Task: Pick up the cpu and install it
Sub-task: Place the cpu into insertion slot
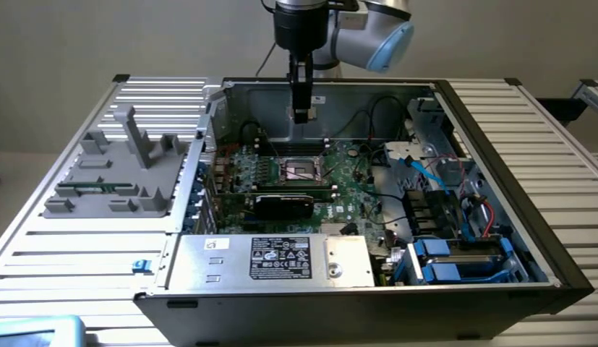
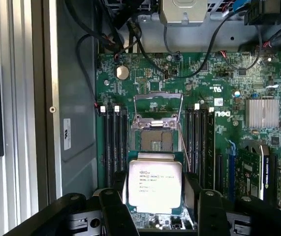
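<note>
One claw [image 2: 155, 192] is pinching the cpu [image 2: 155, 183] by two opposite edges, with the silver lid facing up and the print readable. The cpu is hanging in the claw over the motherboard [image 2: 229, 162], apart from it and not seated. The open socket [image 2: 155, 137] is lying just ahead of the claw and lower down.

Judgement: lowering is wanting the chip level, its edges square to the socket outline, and a straight drop with no sliding across the contacts. The corner marker is too small to tell, so orientation is not checkable here.

The raised retention frame [image 2: 158, 104] is standing beyond the socket, and its thin lever wire [image 2: 183, 142] is running down beside the socket, close to one claw finger, so it is risking a snag. Memory slots [image 2: 114, 142] are flanking the socket on both sides of the claw, giving tight room for the fingers. Black cables [image 2: 88, 54] are looping farther ahead, clear of the path. The graphics card [image 1: 284, 204] is sitting below and nearer the camera than the claw. A grey fixture tray [image 1: 116, 173] is resting on the bench [image 1: 540, 137], well off to the exterior view's left.
</note>
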`<state>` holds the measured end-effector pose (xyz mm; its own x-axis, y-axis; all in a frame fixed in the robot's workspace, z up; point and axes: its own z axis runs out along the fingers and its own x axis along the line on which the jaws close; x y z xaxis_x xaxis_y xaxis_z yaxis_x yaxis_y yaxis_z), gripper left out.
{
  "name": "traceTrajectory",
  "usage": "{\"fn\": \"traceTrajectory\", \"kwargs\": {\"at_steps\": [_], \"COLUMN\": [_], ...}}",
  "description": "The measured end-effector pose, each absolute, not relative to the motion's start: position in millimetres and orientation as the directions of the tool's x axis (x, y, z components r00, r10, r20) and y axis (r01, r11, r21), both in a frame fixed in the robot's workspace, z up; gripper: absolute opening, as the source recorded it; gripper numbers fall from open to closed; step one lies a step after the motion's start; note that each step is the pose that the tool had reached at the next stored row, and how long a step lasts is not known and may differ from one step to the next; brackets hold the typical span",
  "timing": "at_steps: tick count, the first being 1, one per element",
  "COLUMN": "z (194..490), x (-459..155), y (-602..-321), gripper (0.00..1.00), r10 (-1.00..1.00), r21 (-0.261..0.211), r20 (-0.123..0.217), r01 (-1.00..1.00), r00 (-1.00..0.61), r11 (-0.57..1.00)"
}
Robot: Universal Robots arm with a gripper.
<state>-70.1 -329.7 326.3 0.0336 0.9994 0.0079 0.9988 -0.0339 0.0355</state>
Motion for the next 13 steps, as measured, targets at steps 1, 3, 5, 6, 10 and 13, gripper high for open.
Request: {"fn": "traceTrajectory", "kwargs": {"at_steps": [1,3,5,6,10,13], "z": [325,321,317,315,308,303], "x": [-70,-70,-70,-70,-70,-70], "y": [-331,-333,-336,-337,-341,-343], "gripper": [0.55,0.55,0.55,0.55,0.55,0.55], "r10": [0.999,0.999,0.999,0.999,0.999,0.999], "r21": [0.035,0.036,0.036,0.035,0.035,0.035], "r20": [0.008,0.010,0.011,0.011,0.014,0.015], "r01": [0.999,0.999,0.999,0.999,0.999,0.999], "r00": [0.034,0.034,0.034,0.034,0.034,0.034], "r11": [-0.034,-0.034,-0.034,-0.034,-0.034,-0.034]}}
